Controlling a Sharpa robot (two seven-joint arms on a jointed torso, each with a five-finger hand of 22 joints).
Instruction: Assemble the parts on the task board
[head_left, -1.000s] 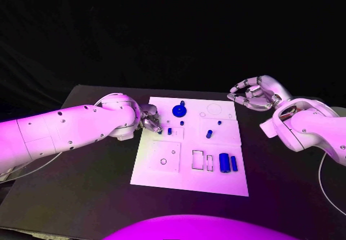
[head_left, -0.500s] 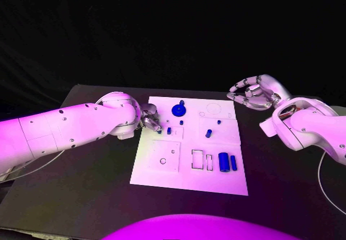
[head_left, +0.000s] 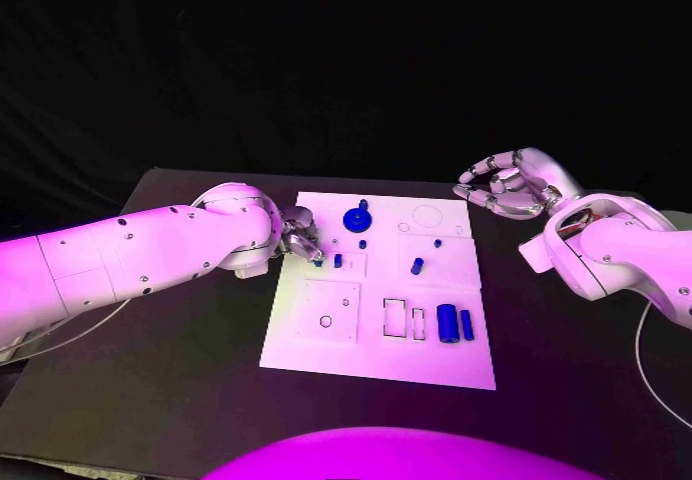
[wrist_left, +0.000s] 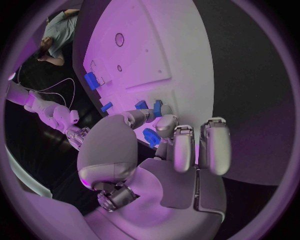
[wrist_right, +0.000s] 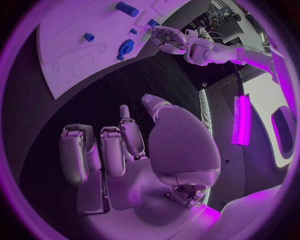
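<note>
The task board (head_left: 378, 340) lies mid-table (head_left: 173, 400), small blue parts (head_left: 449, 324) scattered on it. The left hand (head_left: 302, 240) sits at its left edge, fingers curled near a small blue part (wrist_left: 150, 136), possibly pinching it. The right hand (head_left: 505, 188) hovers beyond the far right corner, curled and empty.

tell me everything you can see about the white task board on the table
The task board is a flat white rectangular plate, plastic by the look, lying in the middle of the black table. Its surface carries outlined rectangular and round recesses. Small blue parts sit on it: a round gear-like piece near the far edge, two cylinders side by side at the near right, and a few short pegs between. The left hand is at its left edge; whether it touches the board is unclear.
</note>
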